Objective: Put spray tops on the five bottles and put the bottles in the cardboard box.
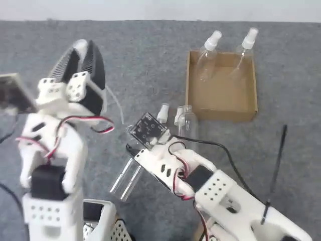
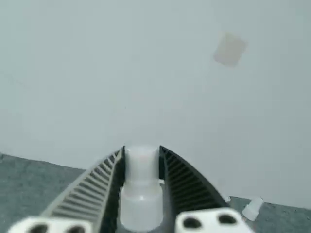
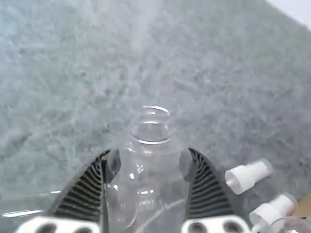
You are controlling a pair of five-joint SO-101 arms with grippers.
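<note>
Grey carpet, bottle inside right pincer

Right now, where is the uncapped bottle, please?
The uncapped bottle is in the right pincer, over the grey mat, with a white spray top beside it.

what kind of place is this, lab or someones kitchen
Likely a robotics lab bench: left arm and right arm on a grey mat, a box holding bottles, plain wall behind.

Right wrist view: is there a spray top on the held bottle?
No, the bottle in the right gripper has a bare, open neck.
</note>
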